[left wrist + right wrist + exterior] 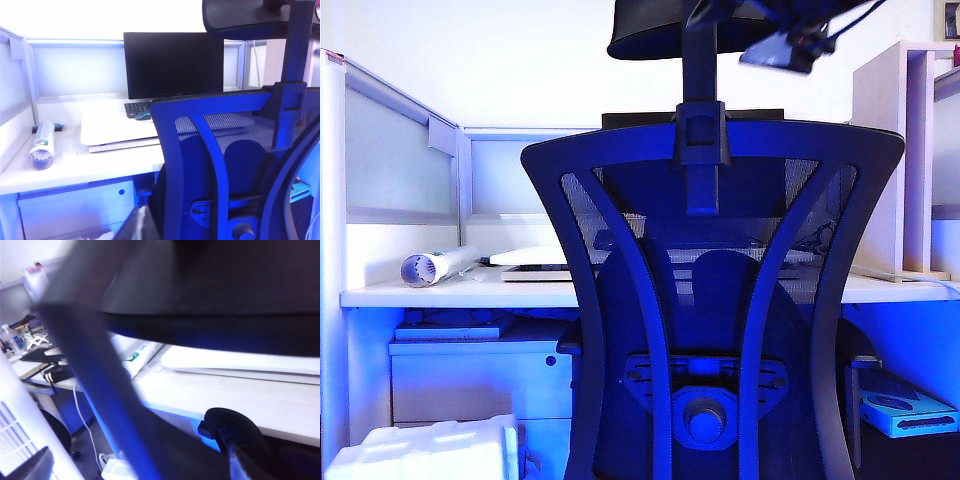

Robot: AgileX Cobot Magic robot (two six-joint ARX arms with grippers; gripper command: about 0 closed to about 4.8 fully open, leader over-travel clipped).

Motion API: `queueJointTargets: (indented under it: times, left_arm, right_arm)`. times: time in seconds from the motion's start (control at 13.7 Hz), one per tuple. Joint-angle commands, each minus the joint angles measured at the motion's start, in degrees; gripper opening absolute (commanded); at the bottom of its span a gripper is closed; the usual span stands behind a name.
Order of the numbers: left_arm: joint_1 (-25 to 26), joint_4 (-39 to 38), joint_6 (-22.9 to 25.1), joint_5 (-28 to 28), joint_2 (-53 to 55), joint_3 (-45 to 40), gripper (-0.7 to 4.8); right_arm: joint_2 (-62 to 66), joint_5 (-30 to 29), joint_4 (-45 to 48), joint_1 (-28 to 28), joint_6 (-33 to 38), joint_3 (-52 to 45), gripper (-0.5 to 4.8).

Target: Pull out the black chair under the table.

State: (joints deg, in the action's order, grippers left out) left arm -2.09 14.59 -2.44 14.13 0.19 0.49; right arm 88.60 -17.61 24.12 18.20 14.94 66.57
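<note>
Right hand [790,48], jaws fully apart, empty, at one o'clock beside black chair [715,300] headrest. Left hand: jaws closed. Chair tucked under surface [450,295].

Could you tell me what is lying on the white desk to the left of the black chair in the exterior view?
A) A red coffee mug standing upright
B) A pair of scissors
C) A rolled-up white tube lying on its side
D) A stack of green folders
C: a rolled tube lies on its side on the table, left of the black chair; the left wrist view shows it too.
</note>
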Motion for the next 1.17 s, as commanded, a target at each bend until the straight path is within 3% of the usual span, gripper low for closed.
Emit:
queueJointTargets:
  times: [0.07,0.22,0.44,0.51,0.66,1.17]
  left_arm:
    - [0.0,1.0,-0.2,0.3,0.0,0.1,-0.04]
    - [0.0,1.0,-0.1,0.2,0.0,0.1,-0.04]
    - [0.0,1.0,0.1,0.2,0.0,0.1,-0.04]
    - [0.0,1.0,0.1,0.2,0.0,0.1,-0.04]
    - [0.1,1.0,0.1,0.2,0.0,0.1,-0.04]
    - [0.0,1.0,0.1,0.2,0.0,0.1,-0.04]
  right_arm:
    - [5.7,0.1,2.0,1.1,-0.1,5.6,4.79]
    - [9.1,0.1,1.9,2.6,-0.1,8.9,4.79]
    - [10.4,1.6,2.6,4.3,-0.2,10.2,2.36]
    - [10.4,1.6,3.8,4.4,-0.2,10.2,1.20]
    - [10.3,1.6,4.9,4.3,-0.2,10.2,-0.08]
    - [6.1,0.7,-1.6,4.4,-1.9,10.2,-0.08]
